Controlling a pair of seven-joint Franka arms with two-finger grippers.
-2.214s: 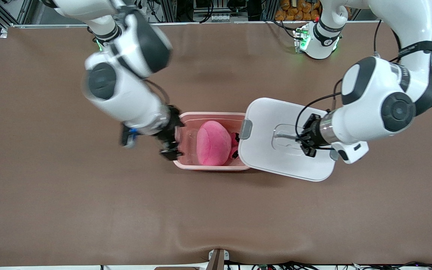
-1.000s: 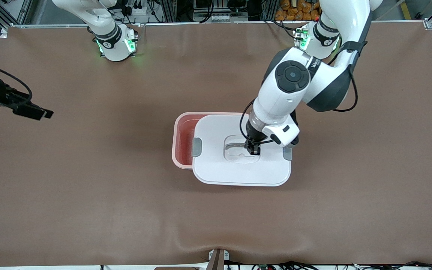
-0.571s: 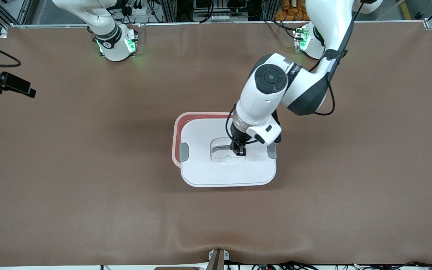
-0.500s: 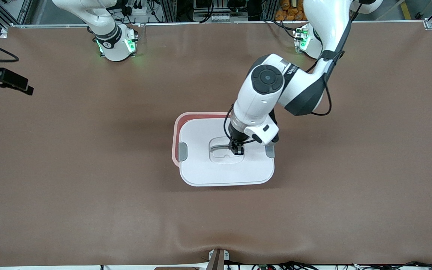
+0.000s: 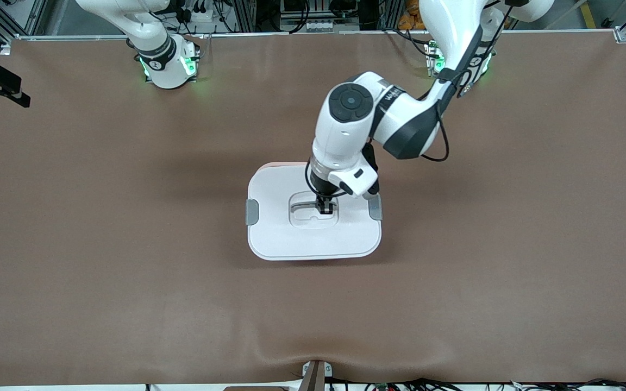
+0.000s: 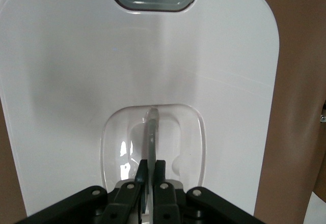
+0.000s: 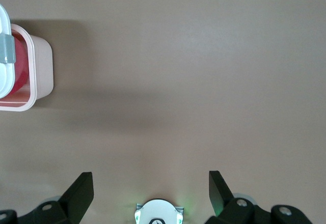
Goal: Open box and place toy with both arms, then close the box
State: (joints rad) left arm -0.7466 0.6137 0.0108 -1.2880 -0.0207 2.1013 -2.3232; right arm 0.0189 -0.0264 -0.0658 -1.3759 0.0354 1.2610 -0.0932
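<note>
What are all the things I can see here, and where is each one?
Box: one, pink, mid-table, under the lid.
Lid: one, white, over the box, held by its handle.
Handle: one, grey, in the lid's middle dip.
Clips: two, grey, one at each short end of the lid.
Table: one, brown, under everything.
Left end effector: one, black, shut on the handle.
Right end effector: one, black, open, waiting above bare table at the right arm's end.
</note>
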